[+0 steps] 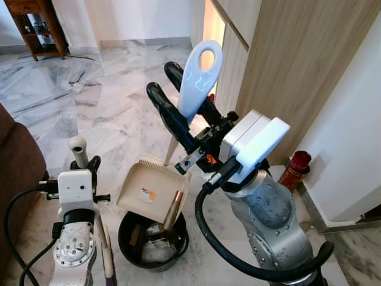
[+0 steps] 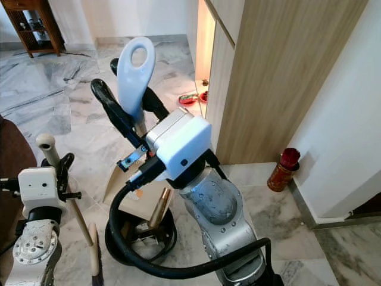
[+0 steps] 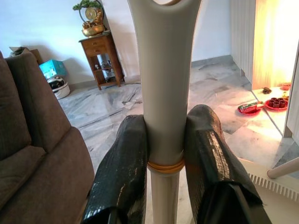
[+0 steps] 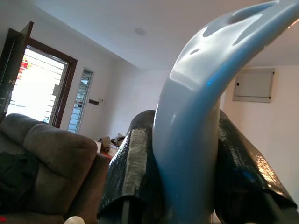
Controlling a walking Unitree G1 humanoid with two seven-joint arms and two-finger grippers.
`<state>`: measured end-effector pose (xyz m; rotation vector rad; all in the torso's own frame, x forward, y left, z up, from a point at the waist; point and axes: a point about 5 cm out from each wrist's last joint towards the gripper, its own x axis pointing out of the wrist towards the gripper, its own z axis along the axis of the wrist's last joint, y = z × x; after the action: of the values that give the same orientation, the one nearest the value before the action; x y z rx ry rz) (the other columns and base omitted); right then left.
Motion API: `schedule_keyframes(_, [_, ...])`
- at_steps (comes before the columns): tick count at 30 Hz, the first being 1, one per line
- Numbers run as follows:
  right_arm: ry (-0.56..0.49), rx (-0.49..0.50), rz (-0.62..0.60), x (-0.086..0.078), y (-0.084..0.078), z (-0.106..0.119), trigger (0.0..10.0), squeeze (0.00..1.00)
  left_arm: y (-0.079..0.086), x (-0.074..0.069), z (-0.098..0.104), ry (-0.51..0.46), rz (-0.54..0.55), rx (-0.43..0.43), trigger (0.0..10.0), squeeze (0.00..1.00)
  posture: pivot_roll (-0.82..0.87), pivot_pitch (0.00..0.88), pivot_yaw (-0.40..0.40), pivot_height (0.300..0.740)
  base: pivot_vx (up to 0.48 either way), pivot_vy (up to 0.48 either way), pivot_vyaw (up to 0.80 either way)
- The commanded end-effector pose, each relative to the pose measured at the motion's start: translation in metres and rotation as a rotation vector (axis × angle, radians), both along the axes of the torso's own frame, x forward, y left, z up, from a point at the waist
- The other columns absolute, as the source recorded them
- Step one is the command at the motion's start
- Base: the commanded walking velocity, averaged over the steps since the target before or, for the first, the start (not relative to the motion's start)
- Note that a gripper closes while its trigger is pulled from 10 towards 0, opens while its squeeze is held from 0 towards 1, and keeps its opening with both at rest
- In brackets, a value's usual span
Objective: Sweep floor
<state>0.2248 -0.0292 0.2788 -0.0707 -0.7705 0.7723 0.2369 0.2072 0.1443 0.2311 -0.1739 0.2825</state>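
Right gripper [image 1: 178, 101] clamped on pale dustpan handle [image 1: 199, 74]; dustpan [image 1: 152, 187] tilted over black bin [image 1: 152, 241], holding a brown tube [image 1: 174, 208]. Left gripper [image 3: 166, 163] closed on broom handle [image 3: 163, 88], beside sofa [image 3: 32, 144].

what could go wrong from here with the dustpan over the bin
1. The dustpan hangs tilted over one side of the black bin, so the brown tube at its lip could fall onto the floor.
2. The left claw grips the broom handle near its top, so the broom might swing.
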Motion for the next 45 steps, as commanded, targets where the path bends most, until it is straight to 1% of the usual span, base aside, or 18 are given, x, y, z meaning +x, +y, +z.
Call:
schedule_keyframes(1, [-0.091, 0.039, 0.01, -0.012, -0.004, 0.016, 10.0, 0.0, 0.001, 0.002, 0.008, -0.044, -0.003, 0.022, 10.0, 0.0, 0.0, 0.081, 0.014, 0.74, 0.0, 0.0, 0.0])
schedule_keyframes(5, [-0.077, 0.035, -0.024, -0.007, -0.005, 0.014, 10.0, 0.0, 0.001, 0.002, 0.008, -0.044, -0.003, 0.021, 10.0, 0.0, 0.0, 0.081, 0.01, 0.74, 0.0, 0.0, 0.0])
schedule_keyframes(7, [-0.058, 0.028, -0.082, -0.001, -0.008, 0.011, 10.0, 0.0, 0.0, 0.002, 0.007, -0.042, -0.004, 0.02, 10.0, 0.0, 0.0, 0.083, 0.01, 0.74, 0.0, 0.0, 0.0])
schedule_keyframes(14, [-0.024, 0.041, -0.139, 0.009, -0.015, 0.006, 10.0, 0.0, -0.002, 0.002, 0.006, -0.042, -0.009, 0.017, 10.0, 0.0, 0.0, 0.082, 0.007, 0.74, 0.0, 0.0, 0.0])
schedule_keyframes(17, [-0.003, 0.041, -0.199, 0.017, -0.019, 0.004, 10.0, 0.0, -0.003, 0.002, 0.006, -0.044, -0.014, 0.024, 10.0, 0.0, 0.0, 0.081, 0.006, 0.74, 0.0, 0.0, 0.0])
schedule_keyframes(19, [0.019, -0.026, -0.338, 0.032, -0.028, -0.004, 10.0, 0.0, -0.004, 0.003, 0.006, -0.046, -0.018, 0.022, 10.0, 0.0, 0.0, 0.079, 0.006, 0.74, 0.0, 0.0, 0.0])
schedule_keyframes(21, [0.05, -0.033, -0.43, 0.044, -0.042, -0.009, 10.0, 0.0, -0.005, 0.003, 0.006, -0.045, -0.022, 0.018, 10.0, 0.0, -0.01, 0.08, 0.008, 0.74, 0.0, 0.0, 0.0])
schedule_keyframes(24, [0.09, -0.039, -0.5, 0.055, -0.057, -0.017, 10.0, 0.0, -0.008, 0.004, 0.005, -0.041, -0.039, 0.011, 10.0, 0.0, -0.02, 0.079, 0.009, 0.74, 0.0, 0.0, 0.0])
schedule_keyframes(25, [0.106, -0.068, -0.567, 0.062, -0.067, -0.024, 10.0, 0.0, -0.009, 0.005, 0.005, -0.04, -0.045, 0.009, 10.0, 0.0, -0.02, 0.081, 0.009, 0.74, 0.0, 0.0, 0.0])
schedule_keyframes(27, [0.147, -0.091, -0.65, 0.072, -0.083, -0.032, 10.0, 0.0, -0.01, 0.005, 0.005, -0.042, -0.046, 0.008, 10.0, 0.0, -0.02, 0.079, 0.008, 0.74, 0.0, 0.0, 0.0])
schedule_keyframes(31, [0.205, -0.053, -0.742, 0.082, -0.106, -0.035, 10.0, 0.0, -0.011, 0.005, 0.005, -0.043, -0.05, 0.003, 10.0, 0.0, -0.02, 0.08, 0.006, 0.74, 0.0, 0.0, 0.0])
schedule_keyframes(33, [0.234, -0.051, -0.757, 0.084, -0.112, -0.039, 10.0, 0.0, -0.011, 0.006, 0.004, -0.037, -0.06, 0.001, 10.0, 0.0, -0.02, 0.081, 0.007, 0.74, 0.0, 0.0, 0.0])
schedule_keyframes(36, [0.247, -0.082, -0.774, 0.085, -0.115, -0.045, 10.0, 0.0, -0.012, 0.006, 0.004, -0.036, -0.067, -0.004, 10.0, 0.0, -0.02, 0.081, 0.009, 0.74, 0.0, 0.0, 0.0])
schedule_keyframes(37, [0.279, -0.141, -0.847, 0.09, -0.123, -0.055, 10.0, 0.0, -0.014, 0.006, 0.003, -0.031, -0.088, -0.007, 10.0, 0.0, -0.02, 0.082, 0.01, 0.74, 0.0, 0.0, 0.0])
schedule_keyframes(38, [0.279, -0.141, -0.847, 0.09, -0.123, -0.055, 10.0, 0.0, -0.014, 0.006, 0.003, -0.031, -0.088, -0.007, 10.0, 0.0, -0.02, 0.082, 0.01, 0.74, 0.0, 0.0, 0.0])
schedule_keyframes(39, [0.305, -0.139, -0.889, 0.092, -0.129, -0.06, 10.0, 0.0, -0.015, 0.006, 0.003, -0.03, -0.097, -0.008, 10.0, 0.0, -0.02, 0.082, 0.011, 0.74, 0.0, 0.0, 0.0])
schedule_keyframes(40, [0.347, -0.096, -0.921, 0.095, -0.135, -0.064, 10.0, 0.0, -0.016, 0.007, 0.002, -0.027, -0.109, -0.014, 10.0, 0.0, -0.02, 0.082, 0.011, 0.74, 0.0, 0.0, 0.0])
schedule_keyframes(45, [0.493, 0.02, -0.948, 0.103, -0.144, -0.079, 10.0, 0.0, -0.017, 0.007, 0.002, -0.027, -0.118, -0.038, 10.0, 0.0, -0.02, 0.08, 0.011, 0.74, 0.0, 0.0, 0.0])
